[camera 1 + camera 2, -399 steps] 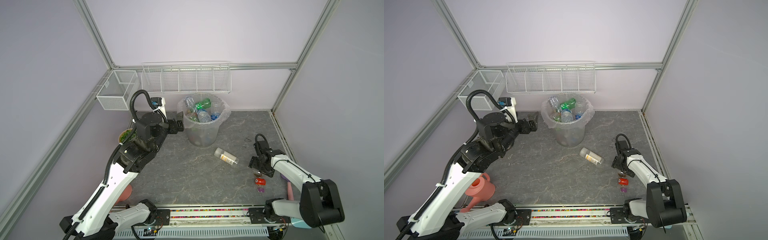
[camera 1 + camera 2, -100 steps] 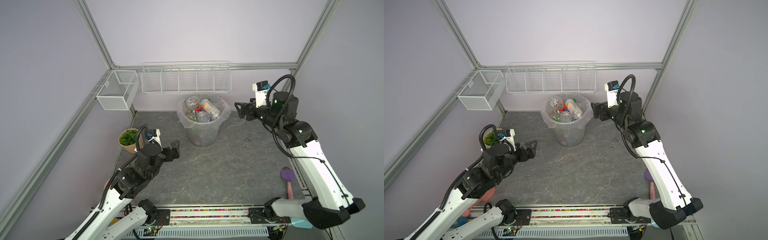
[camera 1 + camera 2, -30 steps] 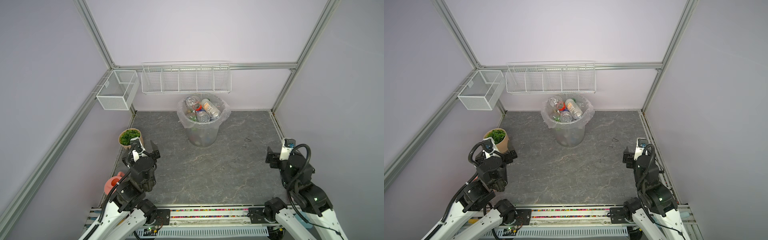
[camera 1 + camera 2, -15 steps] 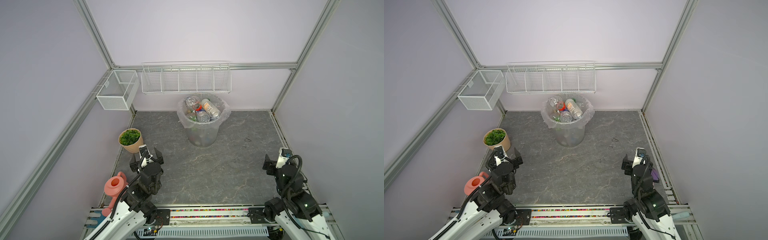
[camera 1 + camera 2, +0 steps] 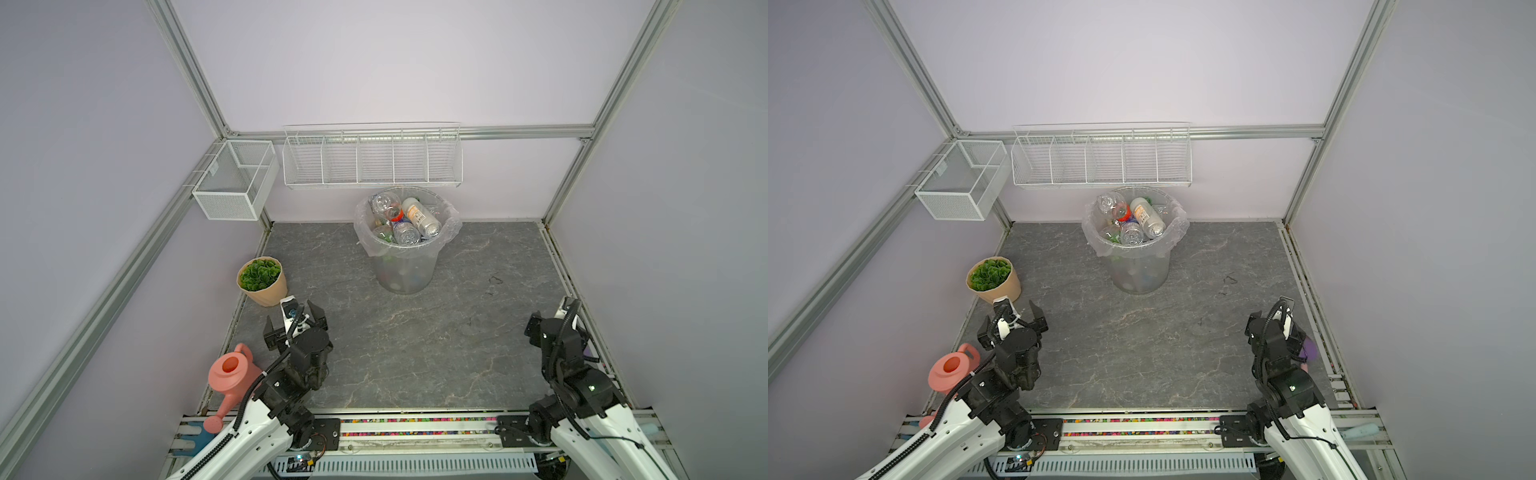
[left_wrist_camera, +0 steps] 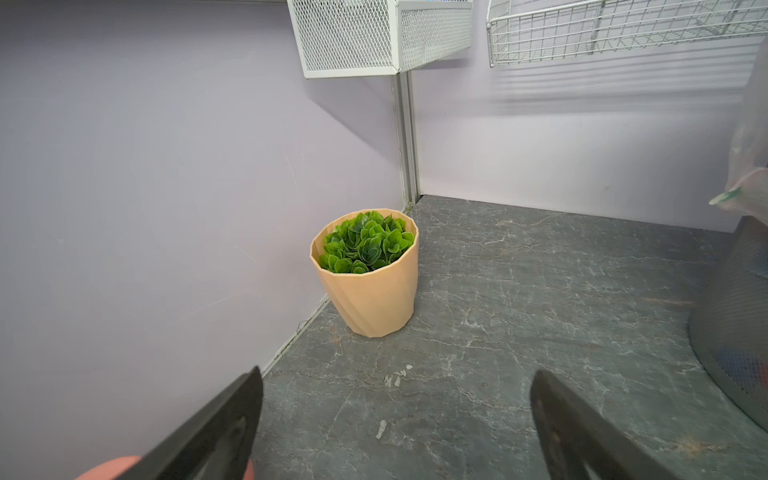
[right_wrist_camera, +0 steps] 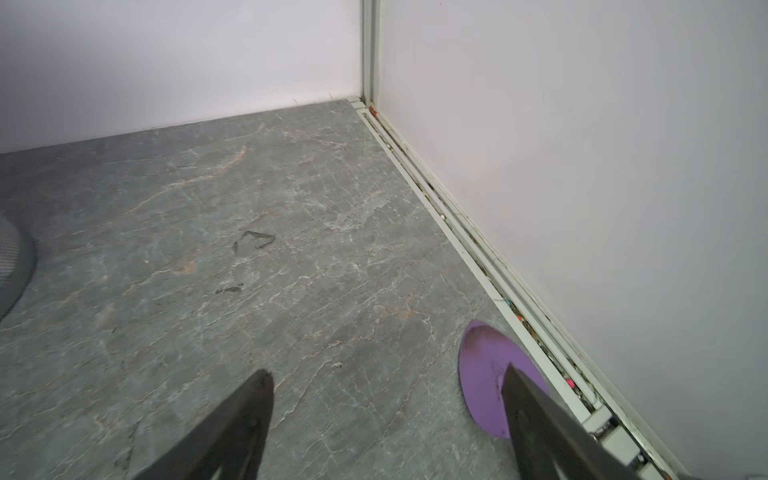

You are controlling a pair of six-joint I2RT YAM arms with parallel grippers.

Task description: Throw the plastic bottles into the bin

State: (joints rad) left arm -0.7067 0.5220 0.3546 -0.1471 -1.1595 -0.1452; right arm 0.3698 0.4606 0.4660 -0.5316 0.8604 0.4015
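Filling the round grey bag-lined plastic bin (image 5: 405, 270), crushed clear plastic bottles (image 5: 419, 216) show plainly only in both top views; left gripper (image 6: 397, 419) and right gripper (image 7: 386, 419) gape empty over open grey marbled floor (image 5: 415, 345).

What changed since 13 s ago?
The white-labelled bottle went from the floor into the bin. The left claw pulled back to the front and the right claw rose, both open and empty. Bin, plant pot and wire baskets stayed put.
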